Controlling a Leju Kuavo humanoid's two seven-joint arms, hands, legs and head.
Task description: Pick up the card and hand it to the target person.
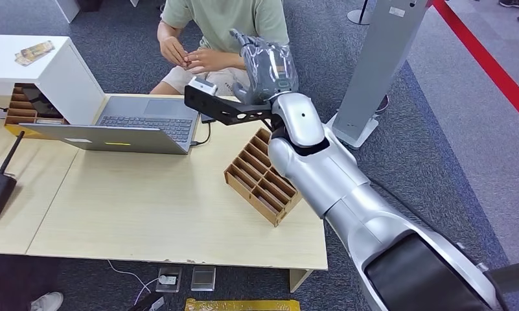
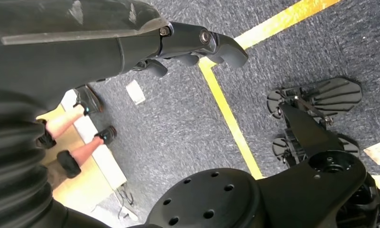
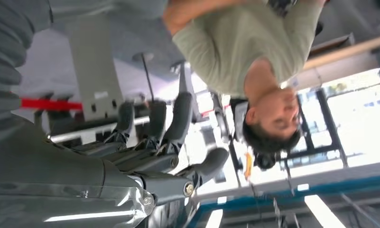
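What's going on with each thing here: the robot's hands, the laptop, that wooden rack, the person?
Right hand: raised toward the person, fingers apart, holding nothing.
Left hand: hanging over the floor, fingers open, holding nothing.
Laptop: lid open.
Wooden rack: lying on the table, slots look empty.
Person: seated, hands together, holding something small.
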